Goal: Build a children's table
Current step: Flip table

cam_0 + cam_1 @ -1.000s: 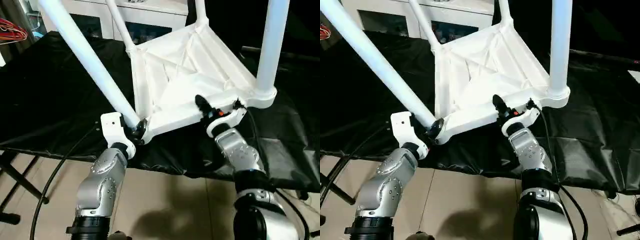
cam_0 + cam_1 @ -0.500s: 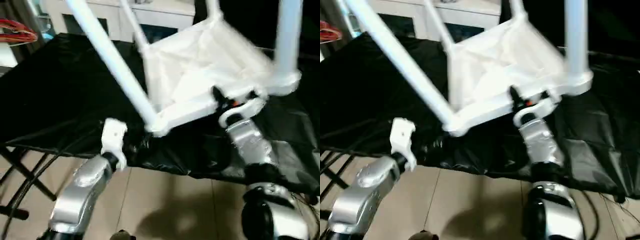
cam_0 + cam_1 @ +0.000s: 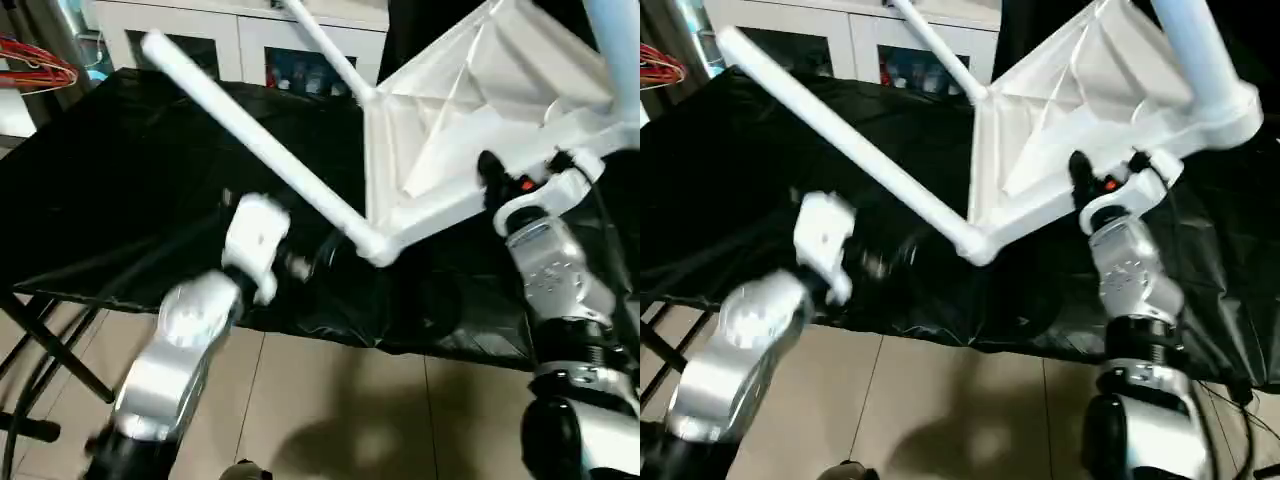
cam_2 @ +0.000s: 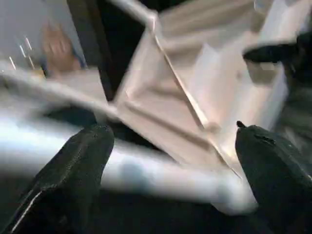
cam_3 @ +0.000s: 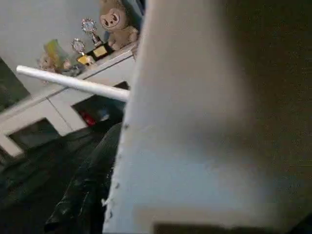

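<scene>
The children's table is upside down and tilted, its ribbed white tabletop (image 3: pixel 470 110) raised at the right. A long white leg (image 3: pixel 250 130) slants up and left from the near corner socket (image 3: pixel 375 245). A second leg (image 3: pixel 325 50) and a third (image 3: pixel 615 40) rise further back. My right gripper (image 3: pixel 497 180) is shut on the tabletop's near rim, which looms close in the right wrist view beside one black finger (image 5: pixel 92 190). My left gripper (image 3: pixel 305 265) hangs free to the left of the near corner. It is open, its fingers (image 4: pixel 87 161) wide apart facing the leg and tabletop.
The large black-draped table (image 3: pixel 120 180) lies under the work, its front edge near my forearms. A white cabinet (image 3: pixel 240 30) stands behind. A red wire object (image 3: pixel 35 65) sits at far left, and black stand legs (image 3: pixel 40 350) cross the tiled floor (image 3: pixel 330 400) below.
My left gripper has let go of the near corner by the leg and drawn back to the left. The table has swung right and tipped up, still held in my right gripper. The camera has also shifted.
</scene>
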